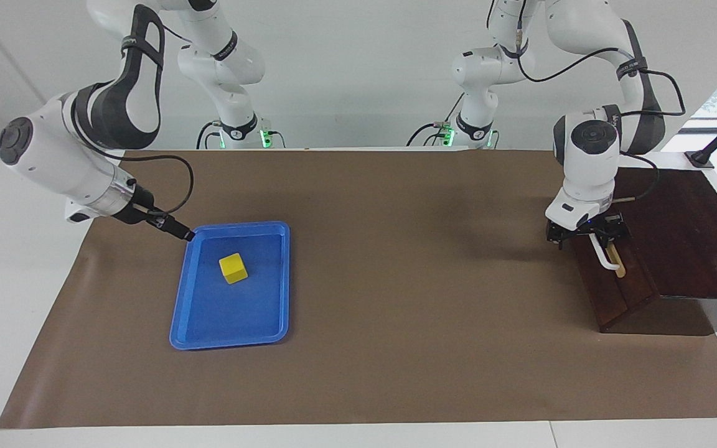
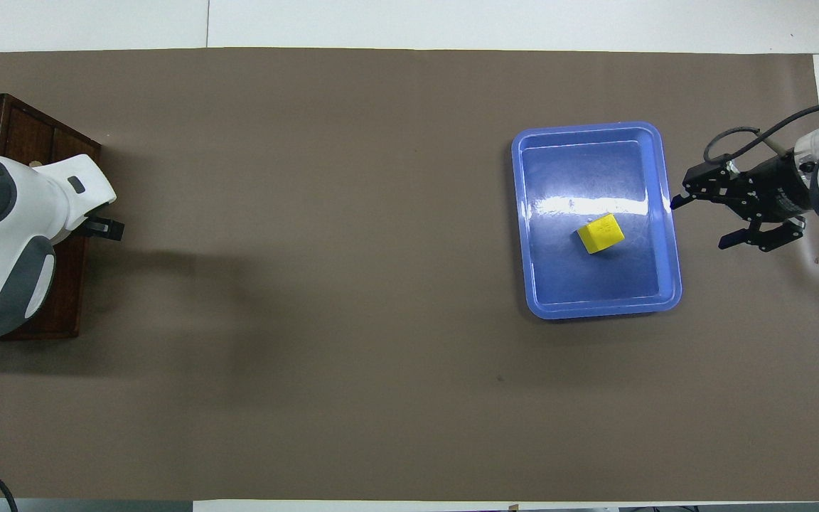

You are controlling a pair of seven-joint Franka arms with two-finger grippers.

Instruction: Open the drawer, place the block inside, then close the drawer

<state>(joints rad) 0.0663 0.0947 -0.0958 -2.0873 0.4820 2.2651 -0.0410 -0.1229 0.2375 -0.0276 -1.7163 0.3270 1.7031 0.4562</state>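
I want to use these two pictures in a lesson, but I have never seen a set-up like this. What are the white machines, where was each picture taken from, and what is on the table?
The white machines are two robot arms, each ending in a two-finger gripper. One picture faces the robots from across the table; the other looks steeply down from above their own end.

On the brown table covering lies a flat blue plastic tray with a small yellow cube resting in it. At the left arm's end of the table stands a dark brown wooden box with a drawer, which looks shut.

The left gripper is at the drawer's white bar handle. The right gripper is open beside the tray, near its rim, and holds nothing.
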